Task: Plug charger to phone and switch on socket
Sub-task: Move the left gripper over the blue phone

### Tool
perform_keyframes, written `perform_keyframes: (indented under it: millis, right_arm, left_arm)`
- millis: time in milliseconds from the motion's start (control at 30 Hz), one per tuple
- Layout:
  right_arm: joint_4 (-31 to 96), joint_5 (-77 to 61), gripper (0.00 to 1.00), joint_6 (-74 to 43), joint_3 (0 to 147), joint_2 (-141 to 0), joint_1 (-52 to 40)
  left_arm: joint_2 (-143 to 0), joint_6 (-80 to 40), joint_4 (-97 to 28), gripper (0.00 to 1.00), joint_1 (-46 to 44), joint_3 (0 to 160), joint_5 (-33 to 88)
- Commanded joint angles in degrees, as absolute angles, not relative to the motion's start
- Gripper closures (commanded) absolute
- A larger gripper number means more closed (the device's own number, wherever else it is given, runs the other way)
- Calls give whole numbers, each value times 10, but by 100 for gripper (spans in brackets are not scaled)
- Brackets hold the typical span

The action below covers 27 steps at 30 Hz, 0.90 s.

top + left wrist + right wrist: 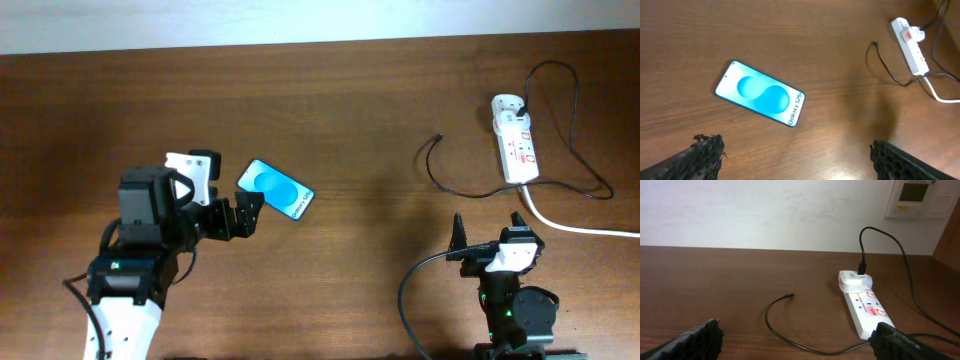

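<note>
The phone (276, 189) lies flat on the brown table with its blue screen up, also seen in the left wrist view (760, 94). My left gripper (250, 215) hovers just short of its near end, open and empty (797, 155). The white socket (514, 140) lies at the far right (865, 305), with a white adapter (855, 279) plugged into its far end. The charger (470, 188), a thin black cable, loops from that adapter round the socket; its free tip (790, 296) rests on bare wood left of the strip. My right gripper (490, 228) stands open near the table's front, empty (797, 340).
A thick white cord (580, 228) runs from the socket's near end off to the right. A black cable (415, 300) curls beside the right arm's base. A white wall panel (915, 197) hangs behind the table. The table's far edge meets a pale wall.
</note>
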<state>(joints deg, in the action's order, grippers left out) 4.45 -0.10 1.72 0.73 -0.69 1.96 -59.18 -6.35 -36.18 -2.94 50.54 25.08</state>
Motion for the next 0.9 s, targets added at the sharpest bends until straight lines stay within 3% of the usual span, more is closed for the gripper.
perform_keyframes:
  millis: [0,367,667,867]
  right_arm:
    - [46,2,2,15,3,-4,23]
    - [46,2,2,15,3,-4,23]
    - [46,2,2,15,3,-4,23]
    - [46,2,2,15,3,-4,23]
  left_arm:
    - [-611,-67,-356,1,-33,517,277]
    - [-636,-209,-344,1,-119,579,79]
    - [-835,-255,-430,1,-143,750,44]
    - [-886,-287,-430,1,-142,757,31]
